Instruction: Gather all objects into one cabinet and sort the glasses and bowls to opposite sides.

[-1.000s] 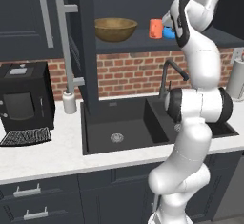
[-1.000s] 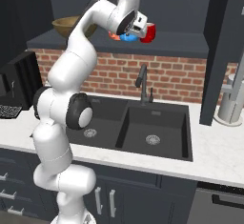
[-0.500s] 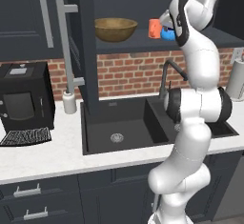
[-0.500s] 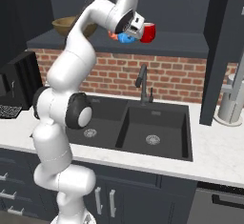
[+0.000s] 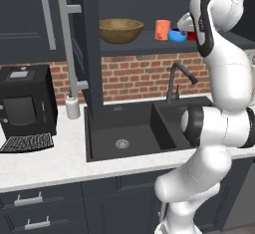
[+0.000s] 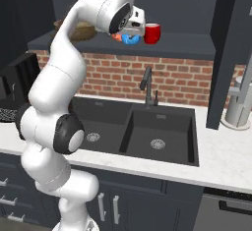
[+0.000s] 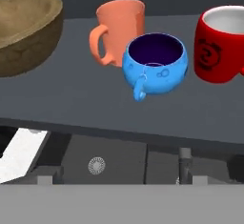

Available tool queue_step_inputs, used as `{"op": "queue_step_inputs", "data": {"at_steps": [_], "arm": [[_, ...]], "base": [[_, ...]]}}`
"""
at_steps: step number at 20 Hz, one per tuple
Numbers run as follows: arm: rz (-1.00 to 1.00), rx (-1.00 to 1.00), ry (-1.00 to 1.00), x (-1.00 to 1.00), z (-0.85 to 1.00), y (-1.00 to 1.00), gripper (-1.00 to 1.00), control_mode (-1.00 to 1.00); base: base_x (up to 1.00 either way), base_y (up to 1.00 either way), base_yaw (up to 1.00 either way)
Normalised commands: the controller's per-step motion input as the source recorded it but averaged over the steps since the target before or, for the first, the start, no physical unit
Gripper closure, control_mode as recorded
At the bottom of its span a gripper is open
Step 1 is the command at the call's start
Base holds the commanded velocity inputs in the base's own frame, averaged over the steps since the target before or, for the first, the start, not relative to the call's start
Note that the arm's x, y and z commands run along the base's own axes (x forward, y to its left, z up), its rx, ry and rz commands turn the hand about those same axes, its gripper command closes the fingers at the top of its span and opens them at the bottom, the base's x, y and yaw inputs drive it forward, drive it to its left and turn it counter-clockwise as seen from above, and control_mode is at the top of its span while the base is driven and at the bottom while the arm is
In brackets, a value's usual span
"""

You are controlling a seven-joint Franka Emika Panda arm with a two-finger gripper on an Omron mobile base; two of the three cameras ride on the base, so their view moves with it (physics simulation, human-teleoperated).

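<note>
Gripper (image 6: 139, 27) stands open, holding nothing. Blue cup (image 7: 155, 65) sits just ahead, orange cup (image 7: 119, 29) behind it, red mug (image 7: 223, 44) beside.

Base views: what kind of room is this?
A kitchen, rendered. A black double sink with a dark faucet sits in a white countertop against a brick backsplash, and a cabinet shelf above holds a wooden bowl and cups.

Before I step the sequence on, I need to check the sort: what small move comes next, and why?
Probably draw the end effector back from the shelf. The blue cup stands free between the orange cup and red mug, far from the wooden bowl, so it can likely stay there.
</note>
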Motion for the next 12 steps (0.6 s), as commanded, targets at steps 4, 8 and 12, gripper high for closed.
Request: {"op": "queue_step_inputs", "data": {"at_steps": [4,8,12], "arm": [[0.11,-0.27,-0.16,-1.0,0.0,0.11,-1.0,-1.0],[0.05,-0.21,-0.2,-1.0,0.0,0.08,-1.0,-1.0],[0.01,-0.1,-0.21,-1.0,0.03,0.06,-1.0,-1.0]], "base": [[0.0,0.0,0.0],[0.0,0.0,0.0],[0.0,0.0,0.0]]}}
